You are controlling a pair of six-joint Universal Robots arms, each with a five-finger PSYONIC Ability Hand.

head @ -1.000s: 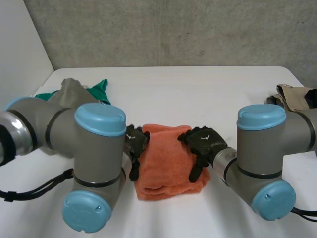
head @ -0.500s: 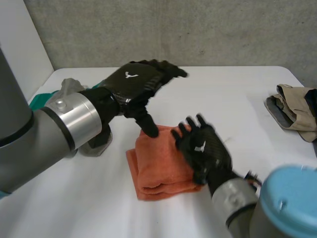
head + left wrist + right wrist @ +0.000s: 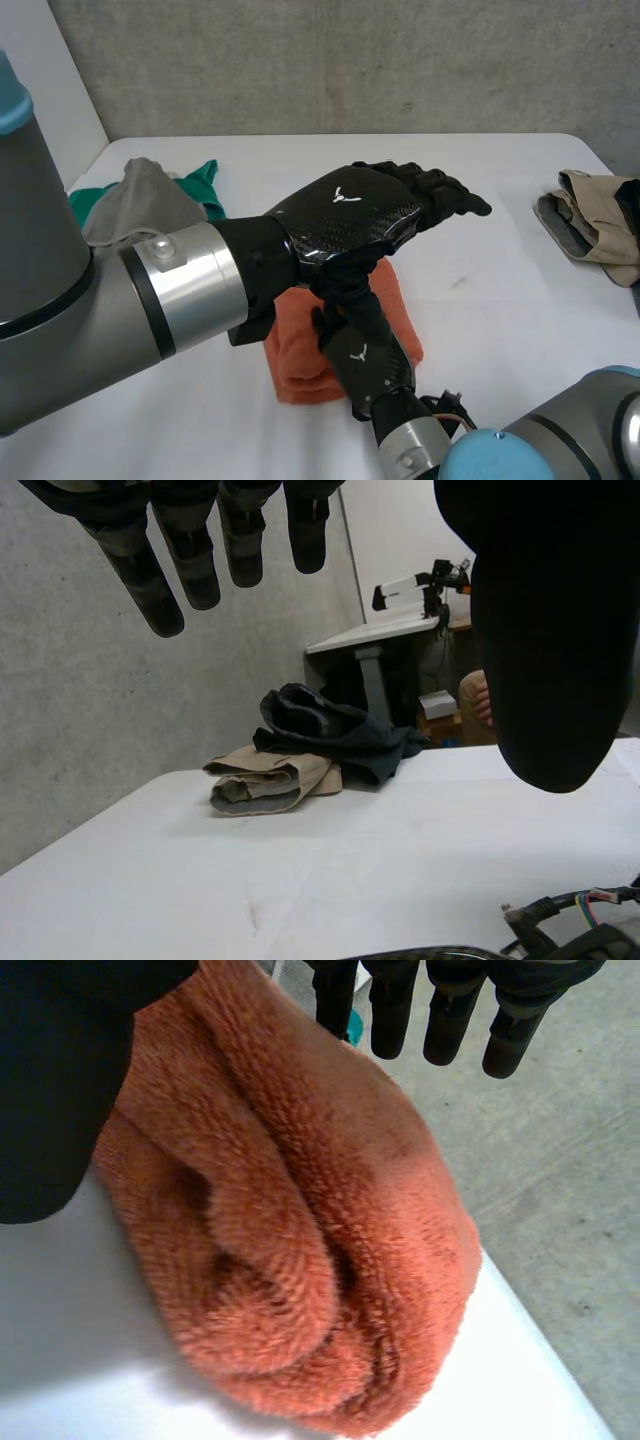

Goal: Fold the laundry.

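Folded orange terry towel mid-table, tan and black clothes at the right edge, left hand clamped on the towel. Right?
No: the left hand hovers above the folded orange terry towel, fingers straight and holding nothing, as the left wrist view shows. The towel is in the middle of the white table and the tan and black clothes lie at its right edge.

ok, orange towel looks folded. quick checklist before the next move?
1. Orange towel folded, lying on the table: ok.
2. Left hand empty, fingers straight, above the towel: ok.
3. Right hand open, nothing pinched: ok.
4. Right hand clear of the towel: cannot tell; its palm is right over it.
5. Grey and green pile folded: not ok, crumpled.
6. Beige and dark stack out of the hands' way: ok.
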